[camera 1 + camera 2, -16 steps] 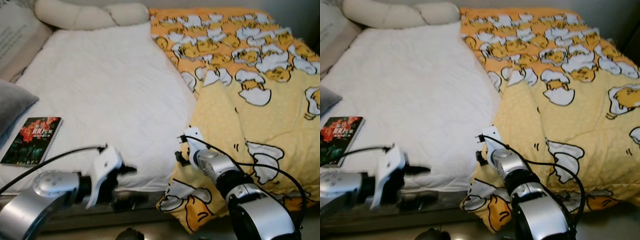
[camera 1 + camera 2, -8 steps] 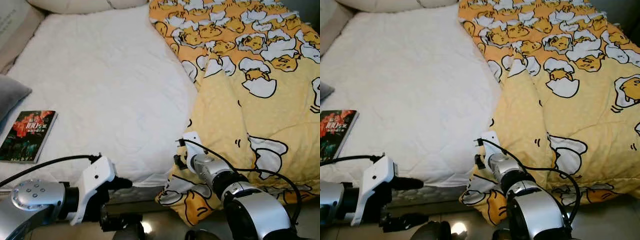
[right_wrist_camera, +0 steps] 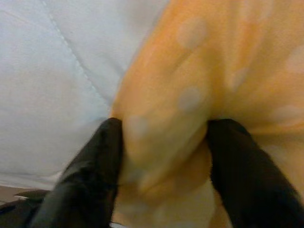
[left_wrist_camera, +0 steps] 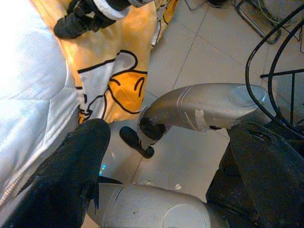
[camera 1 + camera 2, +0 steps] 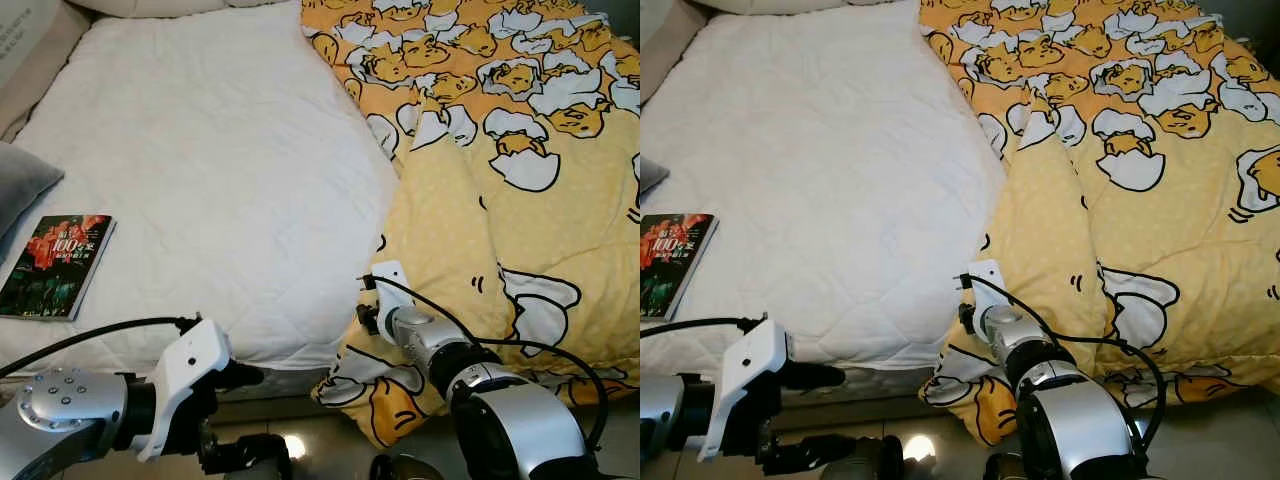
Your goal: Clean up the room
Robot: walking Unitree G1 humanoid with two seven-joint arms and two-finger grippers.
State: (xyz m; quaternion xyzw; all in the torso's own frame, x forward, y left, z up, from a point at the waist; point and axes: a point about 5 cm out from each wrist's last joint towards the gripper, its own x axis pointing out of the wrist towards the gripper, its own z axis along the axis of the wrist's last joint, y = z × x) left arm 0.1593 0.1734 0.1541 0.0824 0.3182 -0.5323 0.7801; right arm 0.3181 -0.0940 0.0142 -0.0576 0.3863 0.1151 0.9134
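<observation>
Right gripper pinching fold of yellow egg-cartoon-print quilt at foot edge of white quilted mattress; left gripper spread below that edge.

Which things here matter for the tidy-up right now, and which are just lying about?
In play:
- yellow duvet, its edge pinched by the right tool
- white mattress
- book lying on the mattress

Lying about:
- grey pillow
- left tool, idle below the bed edge
</observation>
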